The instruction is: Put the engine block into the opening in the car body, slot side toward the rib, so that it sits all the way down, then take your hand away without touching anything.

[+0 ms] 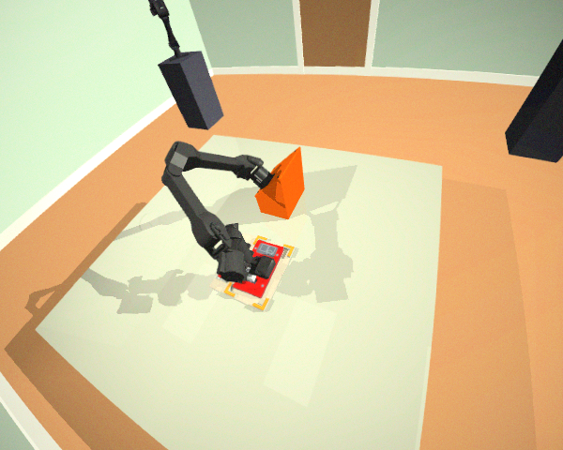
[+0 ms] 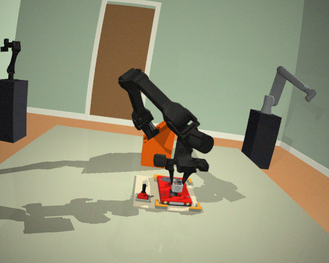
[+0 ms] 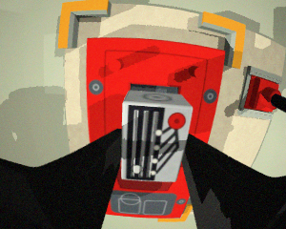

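Pinching the grey box-shaped engine block (image 3: 153, 141) by its two sides, the black parallel-jaw gripper (image 2: 177, 180) points straight down over the red flat car body (image 2: 174, 193), its jaws pressed onto the block. The block's top face carries dark vertical slots and a red round dot. It sits over the middle of the car body; whether it is fully down in the opening cannot be told. The car body lies on a cream rectangular base plate (image 2: 140, 202) with orange corner brackets (image 3: 84, 10), near the middle of the pale green worktop (image 2: 74, 232). Just beside the car body on the same plate stands a small red fixture with a black upright peg (image 2: 143, 193). Farther toward the worktop's back edge, the arm's base joins an orange wedge-shaped block (image 1: 281, 186). Beyond the worktop's corners stand dark rectangular pedestals (image 2: 9, 108).
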You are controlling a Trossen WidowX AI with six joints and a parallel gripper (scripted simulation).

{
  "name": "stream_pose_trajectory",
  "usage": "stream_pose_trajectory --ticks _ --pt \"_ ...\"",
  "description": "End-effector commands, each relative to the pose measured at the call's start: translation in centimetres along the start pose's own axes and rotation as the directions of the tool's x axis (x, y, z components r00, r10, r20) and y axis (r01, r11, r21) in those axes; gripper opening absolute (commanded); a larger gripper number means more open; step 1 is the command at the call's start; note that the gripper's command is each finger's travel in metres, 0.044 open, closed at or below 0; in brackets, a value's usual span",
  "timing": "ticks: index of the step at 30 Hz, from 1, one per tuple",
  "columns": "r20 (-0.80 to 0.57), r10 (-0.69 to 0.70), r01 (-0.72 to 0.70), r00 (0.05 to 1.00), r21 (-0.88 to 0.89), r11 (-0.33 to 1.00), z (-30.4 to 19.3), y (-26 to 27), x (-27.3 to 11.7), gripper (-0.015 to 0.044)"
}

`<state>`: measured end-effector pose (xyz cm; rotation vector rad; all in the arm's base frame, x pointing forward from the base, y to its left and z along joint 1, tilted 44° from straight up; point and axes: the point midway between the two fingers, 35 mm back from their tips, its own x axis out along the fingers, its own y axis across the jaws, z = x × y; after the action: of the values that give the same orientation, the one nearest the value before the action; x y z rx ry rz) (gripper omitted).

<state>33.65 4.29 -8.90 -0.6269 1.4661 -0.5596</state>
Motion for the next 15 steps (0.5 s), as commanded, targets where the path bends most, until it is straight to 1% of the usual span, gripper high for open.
stream_pose_trajectory --ticks 1,15 --pt "0.001 0.0 0.0 1.0 -0.005 1.0 0.0 0.01 0.03 0.016" --pt "0.001 0.0 0.0 1.0 -0.009 1.0 0.0 0.01 0.12 0.016"
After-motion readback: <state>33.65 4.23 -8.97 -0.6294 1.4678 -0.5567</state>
